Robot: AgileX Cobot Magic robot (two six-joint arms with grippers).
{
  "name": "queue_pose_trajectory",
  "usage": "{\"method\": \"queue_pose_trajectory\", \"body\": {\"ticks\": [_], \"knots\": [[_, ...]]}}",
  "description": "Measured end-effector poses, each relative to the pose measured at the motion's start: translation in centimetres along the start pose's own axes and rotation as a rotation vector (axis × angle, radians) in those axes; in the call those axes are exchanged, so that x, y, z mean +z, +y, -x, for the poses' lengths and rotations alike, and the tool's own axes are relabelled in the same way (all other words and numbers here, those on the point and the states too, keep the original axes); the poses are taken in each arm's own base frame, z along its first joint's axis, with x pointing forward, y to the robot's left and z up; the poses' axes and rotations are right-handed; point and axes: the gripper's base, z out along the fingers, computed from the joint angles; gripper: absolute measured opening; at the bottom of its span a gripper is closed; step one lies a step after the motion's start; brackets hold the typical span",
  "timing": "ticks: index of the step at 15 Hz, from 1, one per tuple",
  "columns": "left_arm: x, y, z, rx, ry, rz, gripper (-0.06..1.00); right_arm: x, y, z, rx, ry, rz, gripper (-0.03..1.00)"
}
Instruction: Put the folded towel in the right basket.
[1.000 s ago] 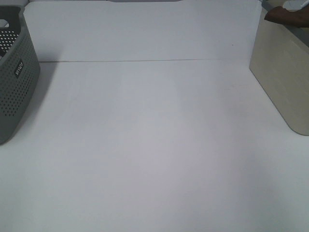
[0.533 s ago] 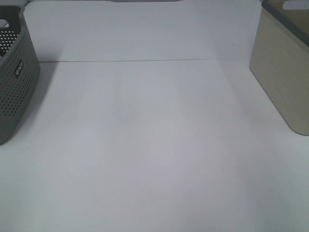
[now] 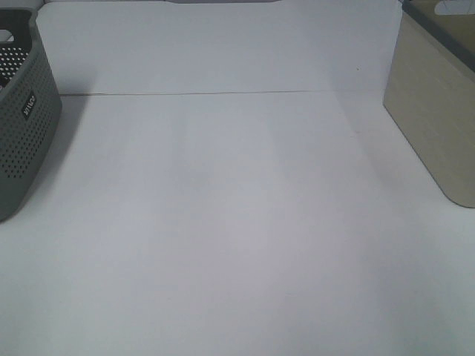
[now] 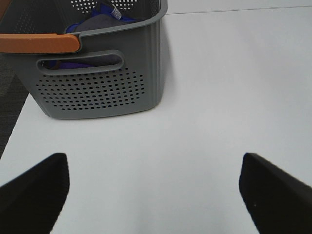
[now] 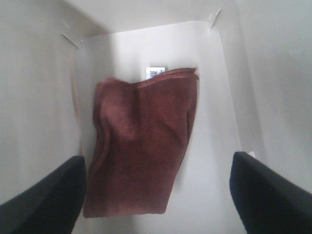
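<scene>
The folded dark red towel [image 5: 139, 146] lies on the floor of the beige right basket [image 5: 39, 107], seen from above in the right wrist view. My right gripper [image 5: 156, 195] is open above it, fingers spread to either side, touching nothing. The same basket [image 3: 434, 111] stands at the right edge of the exterior view; the towel and both grippers are out of sight there. My left gripper [image 4: 153, 190] is open and empty over the white table [image 4: 219, 97], short of the grey basket [image 4: 97, 83].
The grey perforated basket [image 3: 22, 119] at the left edge has grey cut-out handles [image 4: 39, 43] and holds blue and purple cloth [image 4: 97, 22]. A white table [image 3: 223, 222] spans the space between the two baskets.
The dark red shape above the right basket's rim a second ago is gone from the exterior view. Nothing else has moved.
</scene>
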Motion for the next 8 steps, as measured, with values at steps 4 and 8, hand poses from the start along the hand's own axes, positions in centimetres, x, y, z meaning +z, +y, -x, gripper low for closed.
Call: {"method": "queue_pose_trajectory", "body": {"ticks": [4, 8], "knots": [[0.0, 0.0, 0.0, 0.000, 0.000, 0.000, 0.88, -4.6, 1.7, 0.8, 0.030, -0.115, 0.098, 0.79], [0.0, 0.0, 0.0, 0.000, 0.000, 0.000, 0.88, -8.2, 5.9, 1.4, -0.004, -0.180, 0.133, 0.79]]}}
